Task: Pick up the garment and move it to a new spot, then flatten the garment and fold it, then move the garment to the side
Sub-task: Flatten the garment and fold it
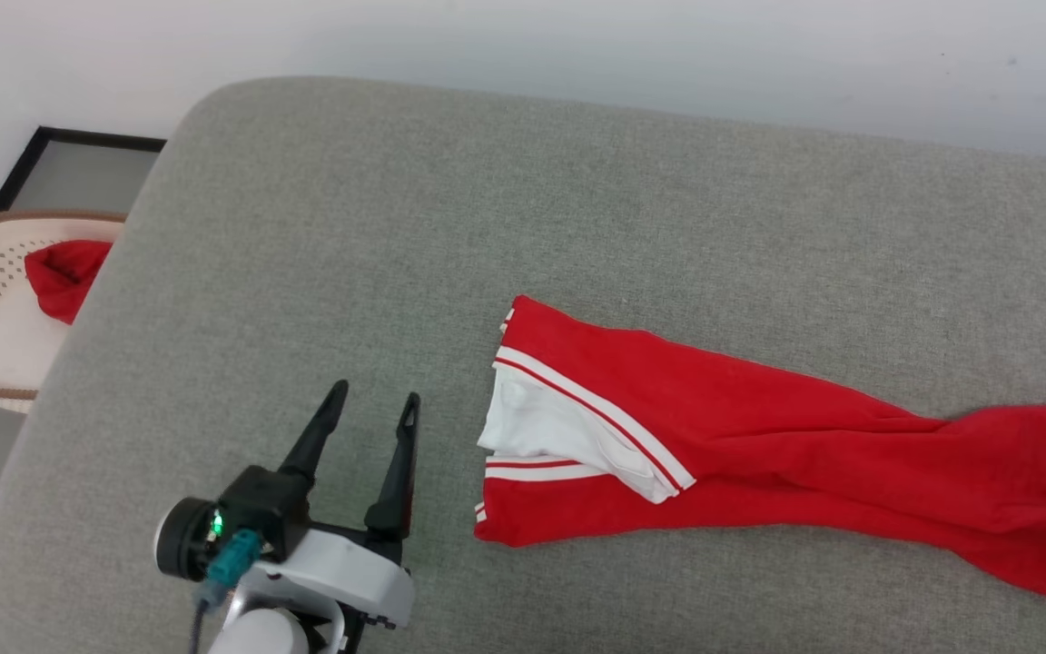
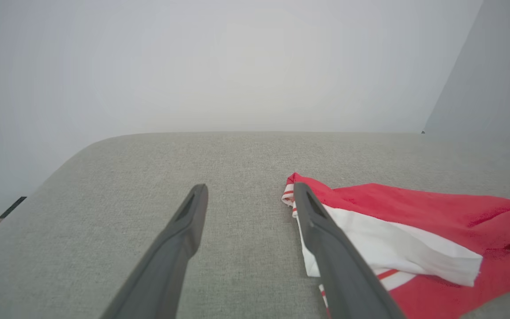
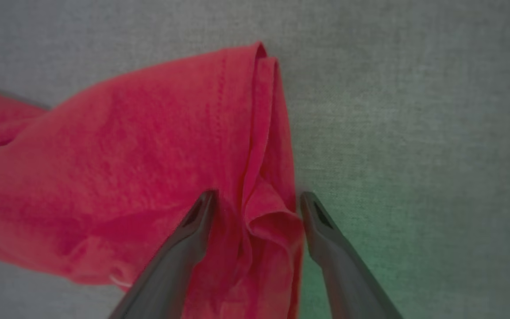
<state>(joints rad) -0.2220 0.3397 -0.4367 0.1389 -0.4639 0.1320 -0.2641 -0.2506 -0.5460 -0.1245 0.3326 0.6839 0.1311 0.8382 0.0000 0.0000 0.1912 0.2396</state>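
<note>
- My left gripper (image 1: 375, 392) stood wide open with nothing in it, poised over the bare grey cushion (image 1: 396, 209) just beside the garment's striped end.
- My right gripper (image 3: 259, 195) was spread just as wide, one finger on either side of a raised fold of red cloth at the garment's other end. It had not closed on the fold, and I could not tell whether the fingers touched the fabric.
- The garment (image 1: 759, 436) lay as a long, rumpled band across the near right part of the cushion, with a white sleeve (image 1: 532, 422) flopped over the end nearest my left gripper.
- I judged it light, soft and limp. It would sag and bunch when lifted, hold well in a pinch, and take no harm from a firm grip.
- The best holds looked to be the doubled fold between my right fingers and the striped trim (image 1: 596, 409) near my left, where layered cloth gives some bite.
- A shallow pinch risked lifting the top layer alone.
- I could read no brand, label or writing on the cloth facing up.
</note>
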